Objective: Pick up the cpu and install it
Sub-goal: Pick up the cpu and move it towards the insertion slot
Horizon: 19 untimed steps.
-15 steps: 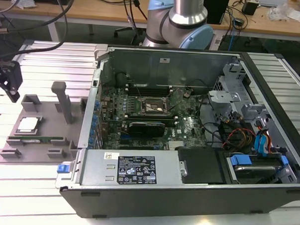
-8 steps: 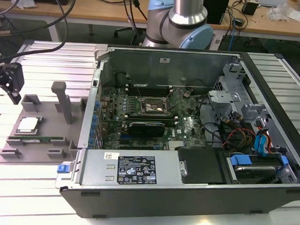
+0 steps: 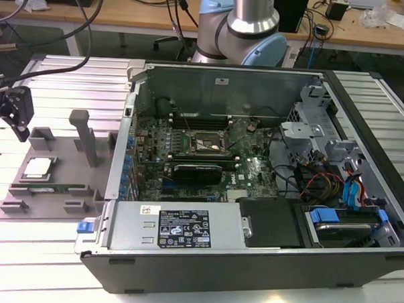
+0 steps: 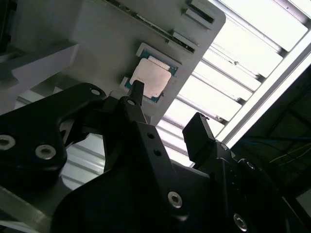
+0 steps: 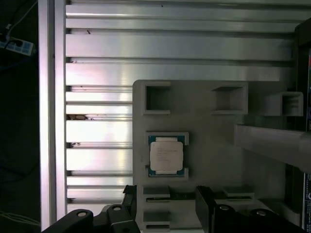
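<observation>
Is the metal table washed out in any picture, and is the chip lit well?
Second wrist view: the slatted table glares white, and the gripper, jaws open, is a dark silhouette. First wrist view: softer bands of glare on it; the cpu is evenly lit.

Cpu (image 3: 39, 167): small flat square with a silvery-grey metal lid and a thin green edge. It lies flat, lid up, seated squarely in a shallow pocket of the grey holder (image 3: 62, 153). This is at the exterior view's left, a little below mid-height. In both wrist views the cpu (image 4: 151, 78) (image 5: 166, 154) shows a pale lid with a green border all round. Faint print on the lid is too small to make out.
</observation>
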Each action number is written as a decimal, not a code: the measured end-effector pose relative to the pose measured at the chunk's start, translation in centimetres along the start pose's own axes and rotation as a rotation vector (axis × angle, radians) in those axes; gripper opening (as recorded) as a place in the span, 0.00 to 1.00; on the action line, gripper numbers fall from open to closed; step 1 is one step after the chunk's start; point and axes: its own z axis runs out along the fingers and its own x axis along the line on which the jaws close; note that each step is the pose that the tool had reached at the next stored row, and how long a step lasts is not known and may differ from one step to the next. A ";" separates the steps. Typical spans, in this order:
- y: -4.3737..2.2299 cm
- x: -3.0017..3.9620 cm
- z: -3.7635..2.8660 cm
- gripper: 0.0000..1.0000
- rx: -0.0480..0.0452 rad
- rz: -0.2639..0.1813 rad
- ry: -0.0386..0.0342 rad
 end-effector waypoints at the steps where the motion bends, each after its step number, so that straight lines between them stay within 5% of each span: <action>1: 0.00 0.00 0.04 0.60 0.0000 0.000 0.0001; 19: 0.03 -0.01 1.06 0.60 0.0000 0.000 0.0000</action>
